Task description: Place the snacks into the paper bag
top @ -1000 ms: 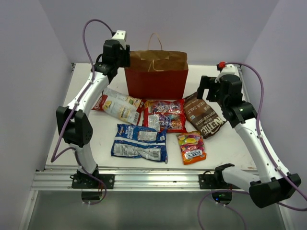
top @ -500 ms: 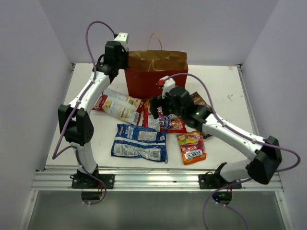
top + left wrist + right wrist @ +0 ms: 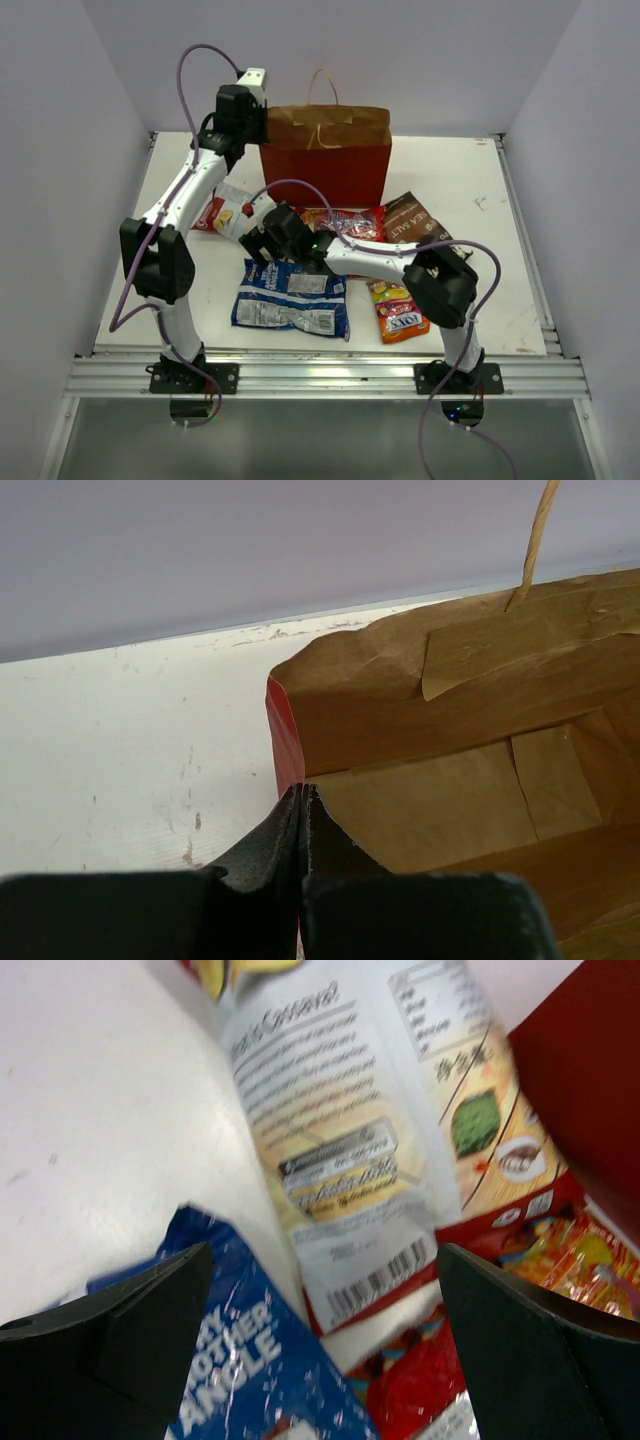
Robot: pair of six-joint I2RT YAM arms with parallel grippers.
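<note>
The red paper bag (image 3: 325, 172) stands open at the back, and its brown inside (image 3: 430, 810) shows in the left wrist view. My left gripper (image 3: 257, 128) (image 3: 303, 792) is shut on the rim at the bag's left top corner. In front lie the snacks: a white-yellow-red bag (image 3: 232, 212) (image 3: 370, 1130), a blue-white packet (image 3: 290, 298) (image 3: 230, 1360), a red candy bag (image 3: 350, 222) (image 3: 425, 1395), a brown chip bag (image 3: 412, 220) and a small orange candy bag (image 3: 400, 312). My right gripper (image 3: 262, 243) (image 3: 325, 1350) hangs open, low over the near end of the white-yellow-red bag, with nothing between its fingers.
The right arm (image 3: 380, 260) stretches leftward across the red candy bag and hides part of it. The bag's thin handle (image 3: 322, 80) (image 3: 535, 540) stands up at the back. Grey walls close in on three sides.
The right arm has swung from the far right across the table to the left, over the white-yellow-red bag. The left gripper has closed on the paper bag's rim.
</note>
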